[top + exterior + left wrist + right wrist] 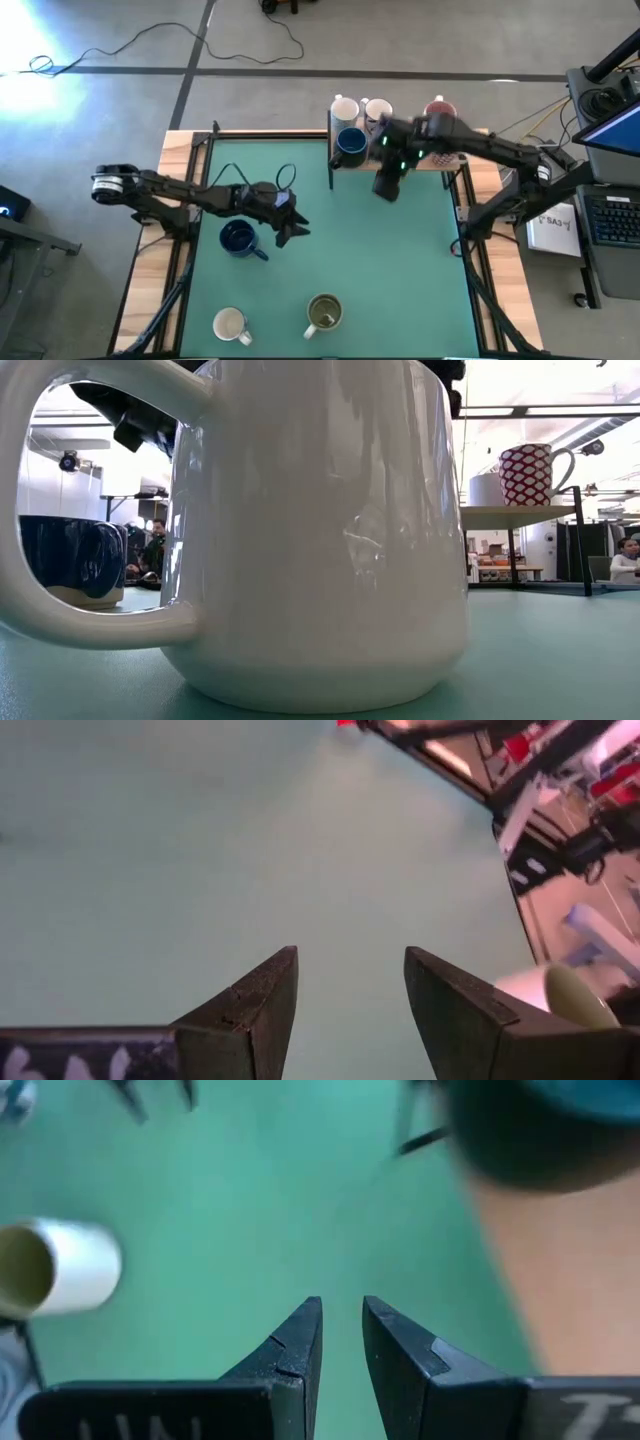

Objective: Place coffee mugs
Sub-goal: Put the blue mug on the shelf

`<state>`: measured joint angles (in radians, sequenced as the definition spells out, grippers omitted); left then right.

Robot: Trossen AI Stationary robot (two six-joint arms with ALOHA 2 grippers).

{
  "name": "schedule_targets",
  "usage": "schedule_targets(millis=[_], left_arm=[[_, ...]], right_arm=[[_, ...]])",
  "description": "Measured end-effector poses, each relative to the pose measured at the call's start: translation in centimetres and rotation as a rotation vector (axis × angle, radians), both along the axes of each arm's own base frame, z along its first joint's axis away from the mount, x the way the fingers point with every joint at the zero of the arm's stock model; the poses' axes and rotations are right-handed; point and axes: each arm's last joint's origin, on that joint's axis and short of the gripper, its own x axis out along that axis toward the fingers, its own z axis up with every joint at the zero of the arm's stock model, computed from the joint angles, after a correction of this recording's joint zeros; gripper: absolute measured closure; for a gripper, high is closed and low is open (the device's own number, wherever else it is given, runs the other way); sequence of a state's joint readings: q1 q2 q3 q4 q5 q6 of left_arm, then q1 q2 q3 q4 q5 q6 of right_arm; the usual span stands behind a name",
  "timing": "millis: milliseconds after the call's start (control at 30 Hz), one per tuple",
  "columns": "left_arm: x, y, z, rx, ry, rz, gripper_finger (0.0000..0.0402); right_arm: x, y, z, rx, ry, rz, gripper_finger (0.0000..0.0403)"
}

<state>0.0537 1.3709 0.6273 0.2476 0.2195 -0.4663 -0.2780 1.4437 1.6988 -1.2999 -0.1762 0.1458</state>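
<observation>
Navy mug (238,238) sits just beside the open left claw (291,229).

Green mat (400,270) covers the table, wooden edges (153,250) showing at both sides. A small raised shelf (470,160) stands at the far edge. Beyond on the grey floor, a black cable (180,40) loops. At the right, a laptop (620,135) and a keyboard (612,218).

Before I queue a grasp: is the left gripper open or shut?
Open: the left gripper shows a clear gap between its fingers, with only green mat between.
</observation>
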Motion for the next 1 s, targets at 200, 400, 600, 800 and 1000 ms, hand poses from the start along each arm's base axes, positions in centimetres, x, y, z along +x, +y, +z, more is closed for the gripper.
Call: schedule_targets(millis=[200, 400, 600, 800, 1000], left_arm=[[-0.4, -2.7, -0.6, -0.051, 0.085, -0.071, 0.0233], [-0.9, -4.0, -0.9, -0.088, 0.215, -0.088, 0.0233], [-1.1, -3.8, 0.3, -0.026, 0.429, -0.002, 0.0233], [-1.5, -4.4, 2.4, 0.012, 0.575, 0.051, 0.0233], [-2.6, -5.2, 4.4, -0.019, 0.761, 0.105, 0.0233]], right_arm=[[1.3, 6.2, -2.7, -0.01, 0.086, 0.087, 0.0339], [1.3, 10.7, -4.2, -0.076, 0.109, 0.12, 0.0339], [1.3, 12.9, -4.5, -0.096, 0.077, 0.156, 0.0339], [1.4, 13.0, -4.5, -0.123, 0.07, 0.14, 0.0339], [1.5, 13.0, -4.5, -0.124, 0.06, 0.143, 0.0339]])
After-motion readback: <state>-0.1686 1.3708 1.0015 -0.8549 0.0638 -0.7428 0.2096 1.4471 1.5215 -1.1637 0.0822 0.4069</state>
